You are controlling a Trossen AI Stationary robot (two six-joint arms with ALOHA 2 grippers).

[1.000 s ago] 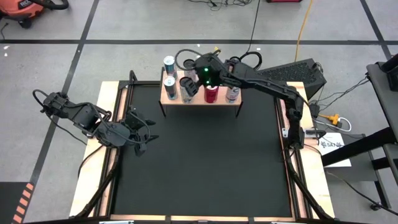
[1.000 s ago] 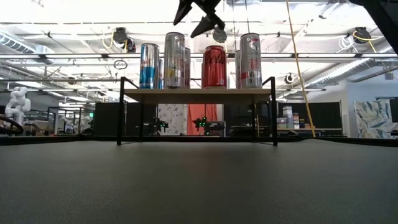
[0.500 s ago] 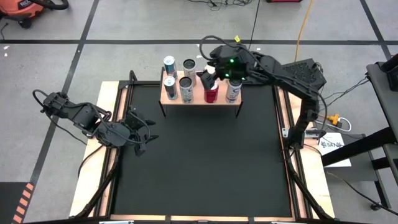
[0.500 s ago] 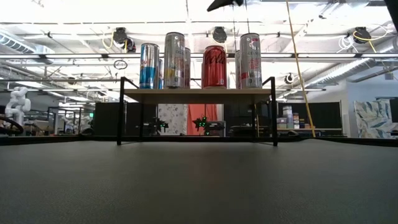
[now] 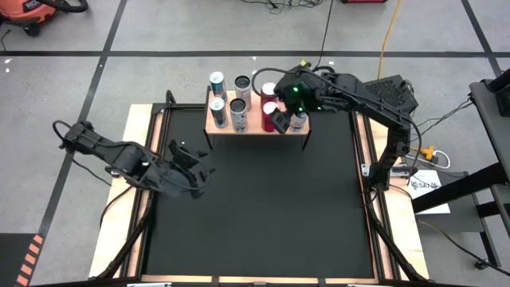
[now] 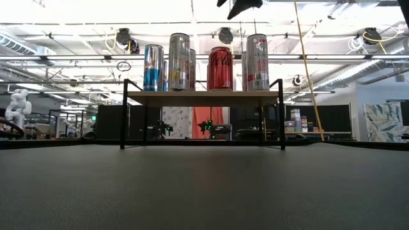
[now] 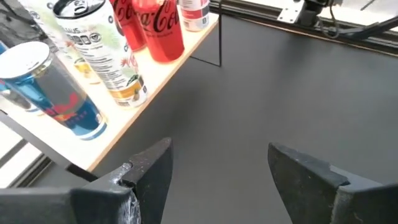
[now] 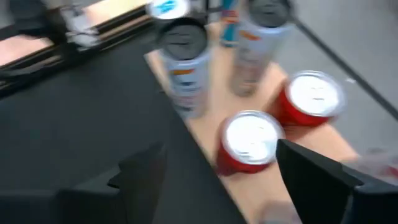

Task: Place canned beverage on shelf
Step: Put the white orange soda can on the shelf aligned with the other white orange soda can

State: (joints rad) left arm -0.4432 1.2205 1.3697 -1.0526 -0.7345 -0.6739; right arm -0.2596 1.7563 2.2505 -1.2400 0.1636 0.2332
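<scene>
Above the shelf (image 5: 255,126) at the far edge of the black table mat (image 5: 263,207), the right gripper (image 5: 280,119) hangs with its jaws spread and nothing between them, just over the red cola can (image 6: 220,68) in the front row. All the cans in view already stand upright on the light-wood board: a blue-and-silver can (image 6: 153,68) at the shelf's left end, a tall silver can (image 6: 179,62) next to it, the red one, then a white can with red print (image 6: 257,62) at the right end, with more cans behind them in a second row. Such cans are probably light if empty and weighty if full, stiff around the wall yet easily dented, and smooth enough to slip, so the mid-body, gripped squarely across the width, looks the sound place to take one. Well in front of the shelf and to its left, the left gripper (image 5: 194,169) hovers high over the mat, fingers apart and empty. From table height the back-row cans are mostly hidden behind the front ones, the right gripper is cut off at the frame's top, and its wrist picture is smeared, so labels cannot be read there.
</scene>
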